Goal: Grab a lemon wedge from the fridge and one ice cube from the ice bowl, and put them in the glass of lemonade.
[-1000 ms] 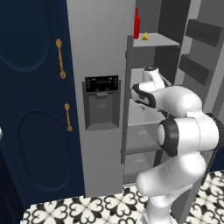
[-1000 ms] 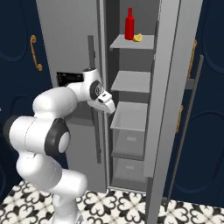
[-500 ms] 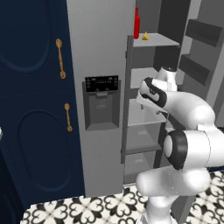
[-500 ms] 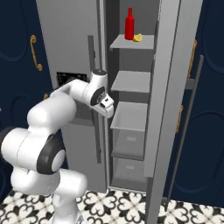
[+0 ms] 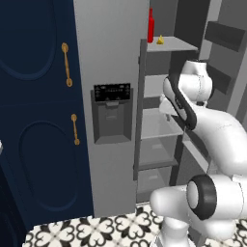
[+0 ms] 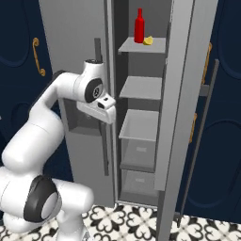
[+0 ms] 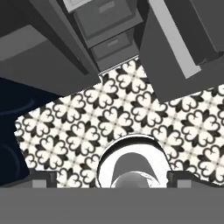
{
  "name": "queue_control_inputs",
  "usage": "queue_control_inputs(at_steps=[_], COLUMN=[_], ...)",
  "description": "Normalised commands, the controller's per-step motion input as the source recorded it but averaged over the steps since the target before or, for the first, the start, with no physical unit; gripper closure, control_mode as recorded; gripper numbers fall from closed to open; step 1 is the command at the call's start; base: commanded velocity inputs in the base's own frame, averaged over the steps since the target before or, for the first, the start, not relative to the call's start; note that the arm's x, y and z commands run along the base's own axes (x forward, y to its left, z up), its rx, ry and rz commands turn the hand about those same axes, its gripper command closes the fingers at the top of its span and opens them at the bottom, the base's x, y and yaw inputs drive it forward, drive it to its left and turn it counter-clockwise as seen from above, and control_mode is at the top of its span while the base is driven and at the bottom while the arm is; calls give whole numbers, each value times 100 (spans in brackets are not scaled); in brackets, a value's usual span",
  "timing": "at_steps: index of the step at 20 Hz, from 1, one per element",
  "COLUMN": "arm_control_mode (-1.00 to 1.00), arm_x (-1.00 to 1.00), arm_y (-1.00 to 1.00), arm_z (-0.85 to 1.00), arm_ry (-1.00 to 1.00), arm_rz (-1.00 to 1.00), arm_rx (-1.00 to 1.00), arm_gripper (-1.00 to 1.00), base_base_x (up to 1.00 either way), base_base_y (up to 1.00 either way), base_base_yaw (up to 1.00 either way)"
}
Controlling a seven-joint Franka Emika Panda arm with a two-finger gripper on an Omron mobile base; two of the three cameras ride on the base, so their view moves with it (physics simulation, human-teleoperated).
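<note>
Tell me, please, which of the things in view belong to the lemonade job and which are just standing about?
For the job: lemon wedge on the top shelf; fridge, its door open; end effector, open and empty.

Just there: red bottle beside the wedge; navy cabinets; fridge drawers.

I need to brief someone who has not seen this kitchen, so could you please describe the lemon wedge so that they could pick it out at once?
Find the tall grey fridge with its right door swung open. On its top inside shelf stands a red bottle; the lemon wedge lies beside it, tiny and bright yellow, far shorter than the bottle.
</note>
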Motion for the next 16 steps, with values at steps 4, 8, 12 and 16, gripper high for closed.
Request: queue_control_inputs(at_steps=[4,8,12,16], arm_control_mode=[-100,-100,-100,-100], arm_x=[-68,-3,-21,0], arm_y=[0,0,27,0], arm_z=[-2,0,0,-6], arm_ry=[7,-3,-4,-2], arm_rz=[0,0,0,0], arm_rx=[-2,0,0,0], arm_gripper=[-100,-100,-100,-100], base_base_x=[0,0,0,0], base_base_y=[0,0,0,0], base_base_yaw=[0,0,0,0])
